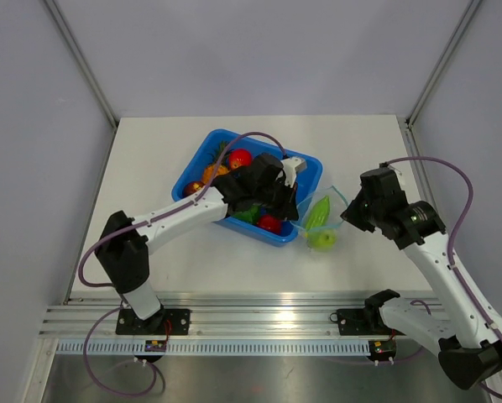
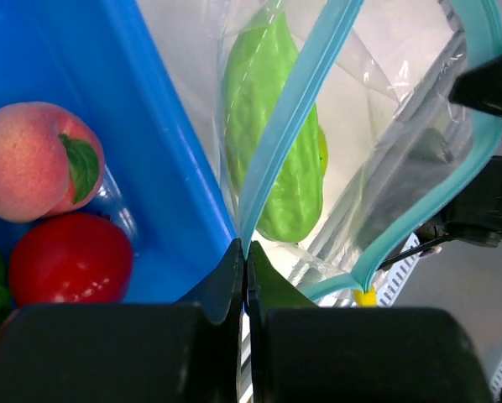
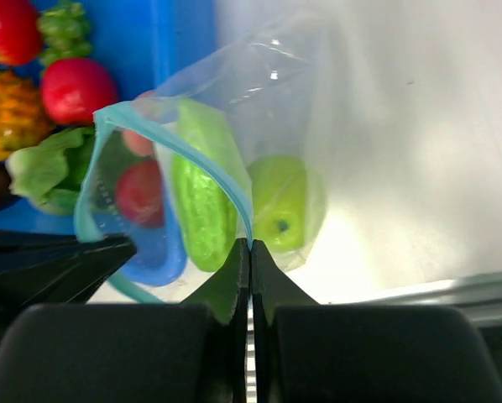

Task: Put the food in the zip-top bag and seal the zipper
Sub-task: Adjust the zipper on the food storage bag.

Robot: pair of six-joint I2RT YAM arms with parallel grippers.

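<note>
Currently the left end effector [image 2: 246, 256] and right end effector [image 3: 249, 252] are each clenched on the zipper [image 2: 295, 105]. The bag [image 1: 331, 206], holding a green apple [image 3: 278, 201], rests on the worktop [image 1: 192, 260] just right of the blue tray [image 1: 202, 155].

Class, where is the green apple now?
In the top view, the green apple lies inside the clear bag, right of the blue tray, beside a green vegetable.

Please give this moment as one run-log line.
left tool: shut on zipper | right tool: shut on zipper | bag: open, green apple inside | tray: holds peach
</note>
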